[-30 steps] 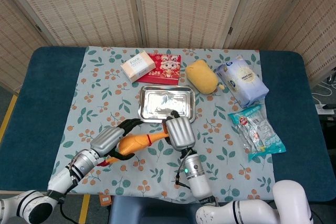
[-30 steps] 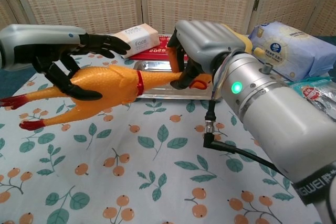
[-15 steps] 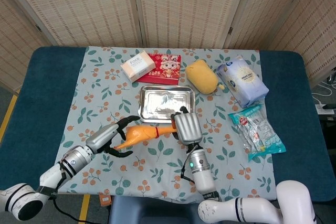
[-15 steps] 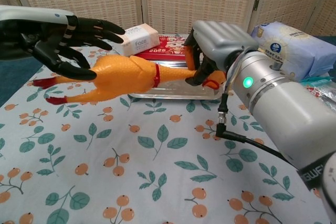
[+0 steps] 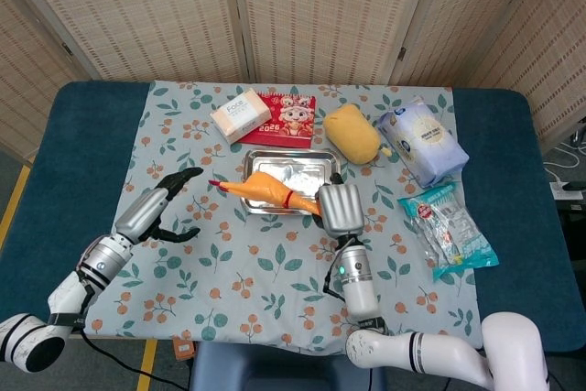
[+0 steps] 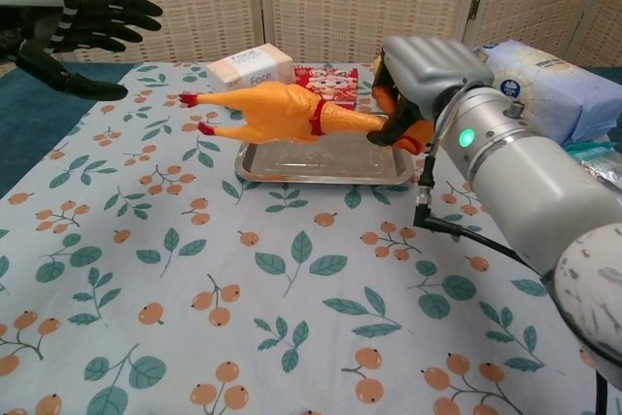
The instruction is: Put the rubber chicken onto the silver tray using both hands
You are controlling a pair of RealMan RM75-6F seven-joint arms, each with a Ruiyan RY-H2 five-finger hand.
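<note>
Floral tablecloth over a blue table, spanning the scene. At far right, a pale blue wipes pack; nearer, a clear snack bag. Right hand near centre, fingers curled and pinching the head end of the rubber chicken. Left hand well to the left, fingers spread, holding nothing, apart from the chicken. Silver tray at centre, just far of the right hand. Chicken held roughly level above the tray, body over its left half, red feet jutting past the left rim; contact with the tray floor impossible to judge. Yellow plush far right of the tray. Red card and white tissue box beyond the far rim.
</note>
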